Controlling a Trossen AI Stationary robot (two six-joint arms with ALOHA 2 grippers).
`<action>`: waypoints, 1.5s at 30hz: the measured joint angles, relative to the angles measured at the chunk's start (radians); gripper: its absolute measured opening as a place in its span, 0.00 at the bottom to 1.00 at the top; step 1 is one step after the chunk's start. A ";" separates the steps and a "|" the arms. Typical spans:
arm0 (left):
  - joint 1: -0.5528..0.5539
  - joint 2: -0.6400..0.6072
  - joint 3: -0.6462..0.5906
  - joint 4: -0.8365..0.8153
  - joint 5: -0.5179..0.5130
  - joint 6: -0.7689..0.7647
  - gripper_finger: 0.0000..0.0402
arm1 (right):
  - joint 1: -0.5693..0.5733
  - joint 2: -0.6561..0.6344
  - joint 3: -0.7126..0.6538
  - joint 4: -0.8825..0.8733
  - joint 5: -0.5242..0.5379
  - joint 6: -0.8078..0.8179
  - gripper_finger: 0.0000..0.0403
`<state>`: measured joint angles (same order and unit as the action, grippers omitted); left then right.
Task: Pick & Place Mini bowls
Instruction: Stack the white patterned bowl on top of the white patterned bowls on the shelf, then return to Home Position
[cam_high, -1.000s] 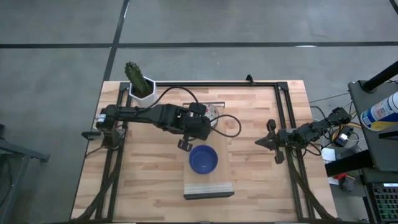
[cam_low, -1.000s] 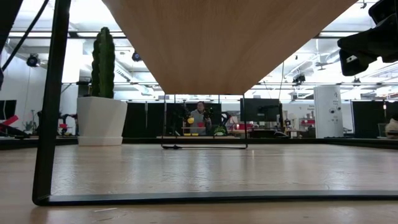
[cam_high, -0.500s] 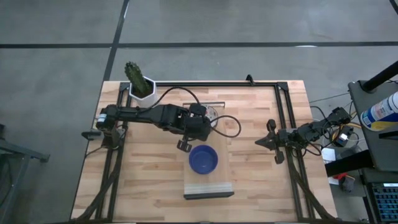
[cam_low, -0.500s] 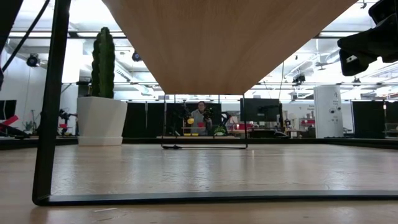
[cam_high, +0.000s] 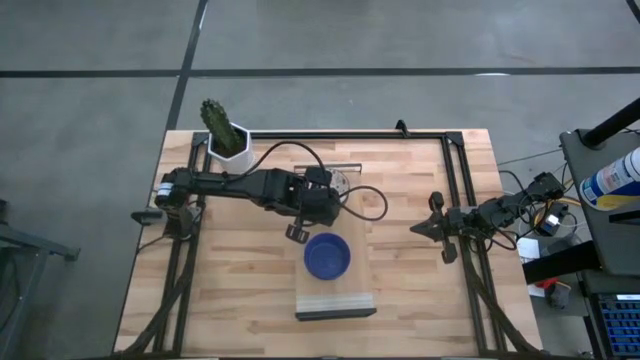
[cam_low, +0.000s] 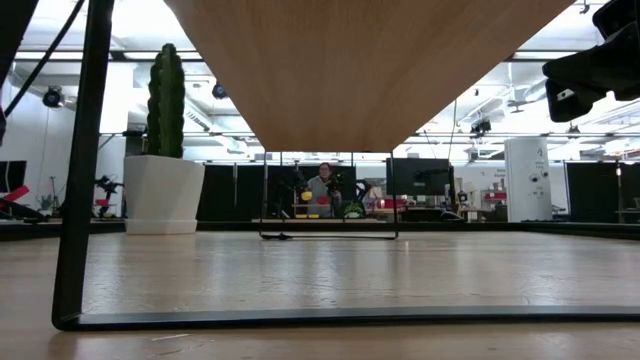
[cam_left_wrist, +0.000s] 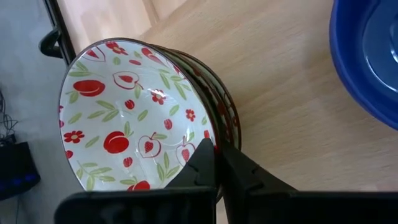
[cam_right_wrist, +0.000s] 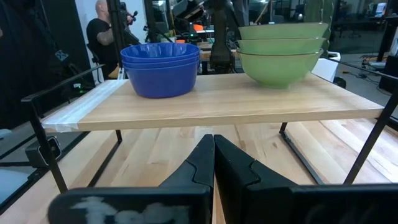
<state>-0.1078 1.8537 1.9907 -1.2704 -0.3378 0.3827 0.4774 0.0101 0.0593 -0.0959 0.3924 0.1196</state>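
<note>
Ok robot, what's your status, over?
Left gripper jaws pinch top patterned bowl rim. Right gripper shut, parked right side. Blue bowl close beside.

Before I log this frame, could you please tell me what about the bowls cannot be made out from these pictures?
High view: the left arm covers most of the patterned bowls, so their count is unclear.
Low view: the raised board shows only its underside; no bowl is seen.
Left wrist view: the blue bowl is cut off by the picture's edge.
</note>
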 joint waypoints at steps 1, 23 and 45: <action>0.000 0.000 0.000 0.003 0.000 0.000 0.01 | 0.000 0.000 0.000 0.000 0.000 0.000 0.02; -0.007 -0.071 0.000 -0.027 -0.092 -0.103 0.19 | 0.000 -0.001 0.000 0.000 0.000 0.000 0.02; -0.033 -0.547 -0.463 0.451 0.266 -0.304 0.00 | 0.000 -0.001 0.000 0.000 0.000 0.000 0.02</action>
<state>-0.1406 1.3071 1.5279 -0.8197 -0.0714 0.0782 0.4770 0.0090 0.0593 -0.0956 0.3927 0.1196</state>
